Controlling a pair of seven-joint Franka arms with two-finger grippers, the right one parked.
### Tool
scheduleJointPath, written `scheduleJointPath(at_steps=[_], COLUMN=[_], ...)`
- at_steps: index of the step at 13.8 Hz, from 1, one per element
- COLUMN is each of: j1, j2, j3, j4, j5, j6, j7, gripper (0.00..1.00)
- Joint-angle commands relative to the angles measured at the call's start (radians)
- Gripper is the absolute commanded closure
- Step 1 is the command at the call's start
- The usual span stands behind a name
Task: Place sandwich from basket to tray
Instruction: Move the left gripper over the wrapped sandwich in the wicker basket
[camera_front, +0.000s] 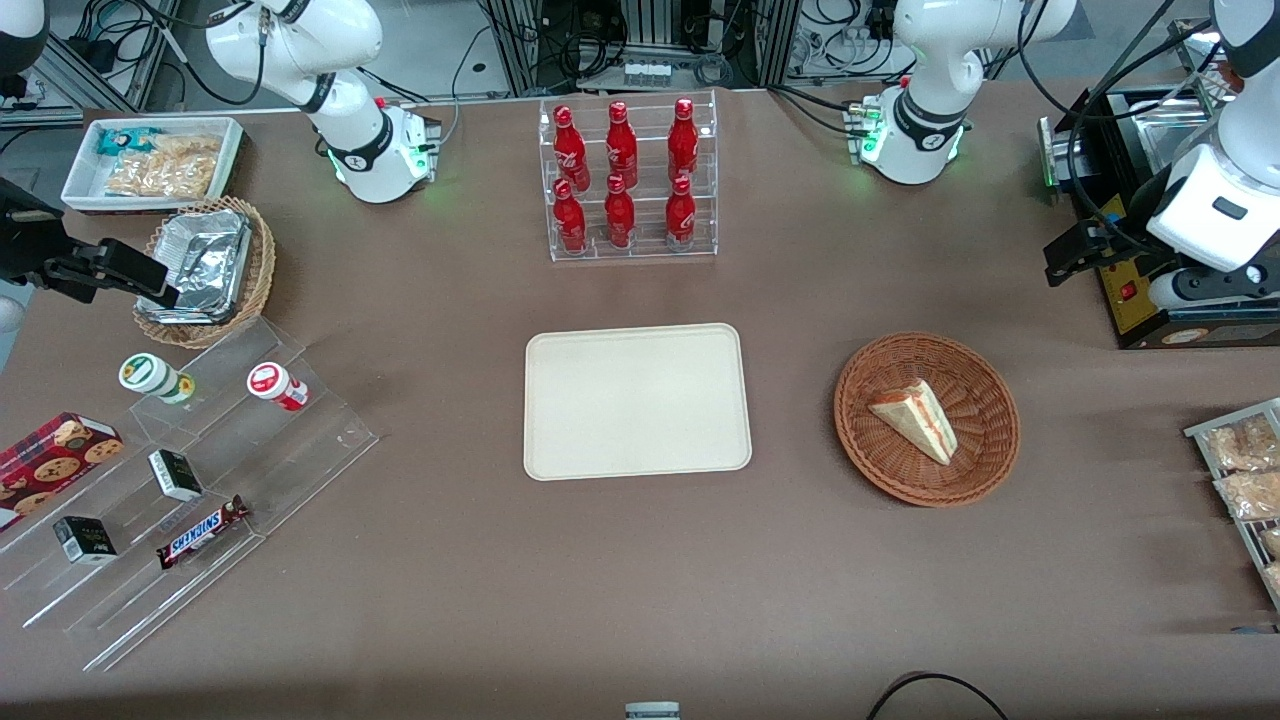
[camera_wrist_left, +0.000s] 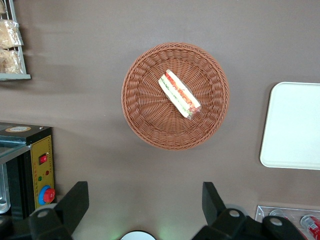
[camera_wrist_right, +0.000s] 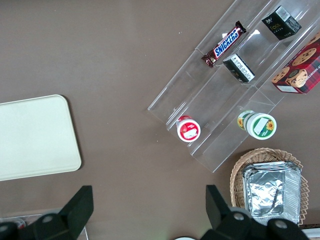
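Brown counter (camera_front: 640, 580) carried tray (camera_front: 637, 401) at centre. Basket (camera_front: 985, 455), toward the working arm's end, held sandwich (camera_front: 918, 420). End effector (camera_wrist_left: 145, 200) hung above, fingers (camera_wrist_left: 75, 202) apart, at basket's 1 o'clock.

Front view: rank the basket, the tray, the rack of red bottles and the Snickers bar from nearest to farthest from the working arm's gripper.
The gripper, open, hangs high toward the working arm's end of the table.
1. Basket, holding the sandwich, sits nearest the gripper.
2. Bottle rack, mid-table, farther from the camera than the tray; 2 and 3 are close to call.
3. Tray, mid-table, beside the basket.
4. Snickers bar, toward the parked arm's end.
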Motion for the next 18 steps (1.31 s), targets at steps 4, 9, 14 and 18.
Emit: scheduleJointPath(at_steps=[4,9,14,18], j1=[-0.003,-0.013,-0.059,-0.089], j2=[0.055,0.095,0.101,0.101], j3=[0.005,0.003,-0.001,-0.001], j4=[0.005,-0.17,-0.404,-0.557], j5=[-0.004,-0.004,-0.004,-0.004], j6=[-0.005,0.204,0.523,0.724], j7=[0.011,0.003,-0.34,-0.671], gripper=[0.0,0.0,0.0,0.0])
